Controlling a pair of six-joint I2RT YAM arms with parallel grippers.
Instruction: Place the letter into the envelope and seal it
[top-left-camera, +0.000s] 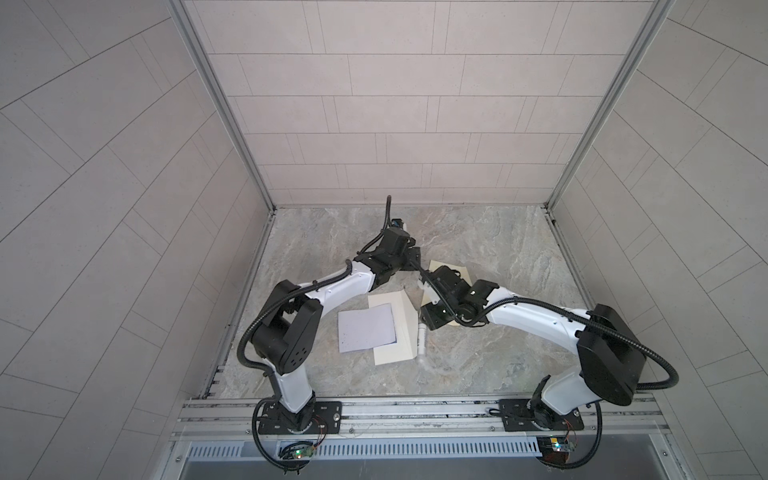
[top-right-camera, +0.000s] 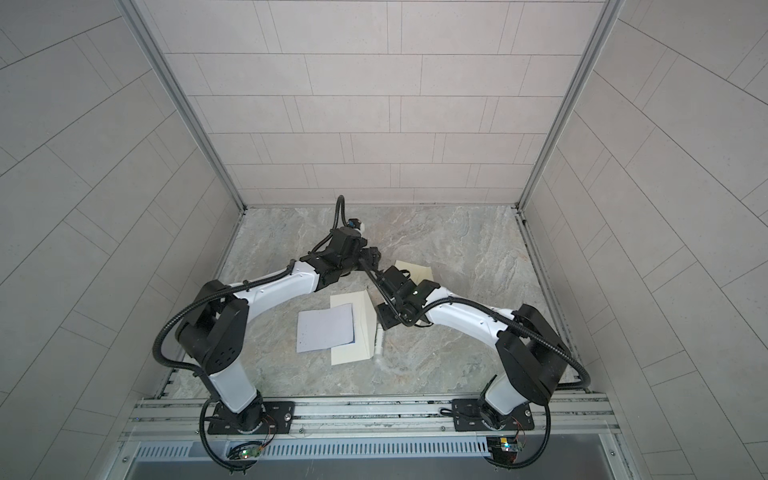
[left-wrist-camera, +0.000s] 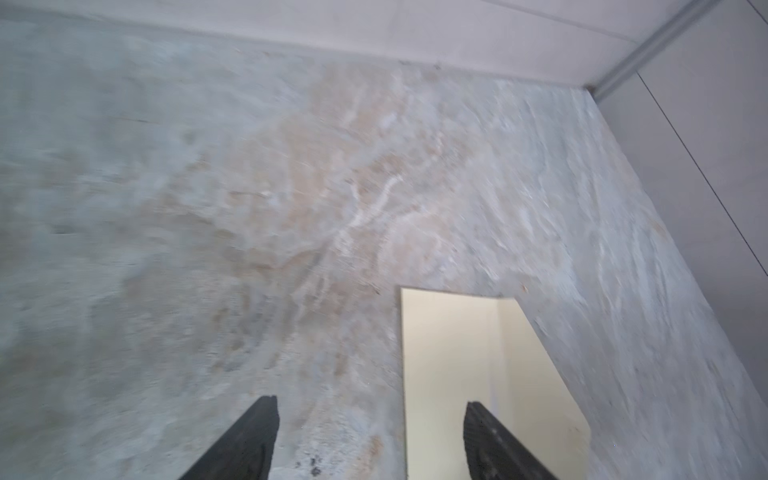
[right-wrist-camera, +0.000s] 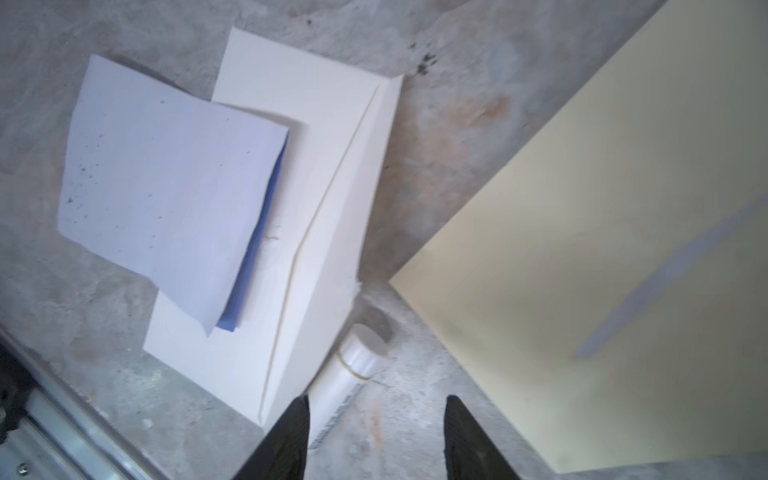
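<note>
The white envelope (top-left-camera: 395, 353) (top-right-camera: 353, 355) (right-wrist-camera: 299, 124) lies flat mid-table, its flap (right-wrist-camera: 340, 228) folded open along the right side. The letter (top-left-camera: 365, 328) (top-right-camera: 326, 330) (right-wrist-camera: 166, 187), a folded pale lavender sheet, rests on top of it, overhanging its left edge. My right gripper (top-left-camera: 430, 322) (top-right-camera: 386, 318) (right-wrist-camera: 378, 399) hovers open and empty just right of the flap, over one end of a white glue stick (top-left-camera: 422, 343) (right-wrist-camera: 353, 374). My left gripper (top-left-camera: 415, 255) (top-right-camera: 372, 255) (left-wrist-camera: 371, 402) is open and empty behind the envelope.
A cream-coloured sheet (top-left-camera: 451, 266) (left-wrist-camera: 457, 353) (right-wrist-camera: 602, 208) lies flat right of the envelope, partly under the right wrist and under one left finger. Both wrists stand close together mid-table. Tiled walls enclose three sides; a metal rail (top-left-camera: 415, 409) runs along the front.
</note>
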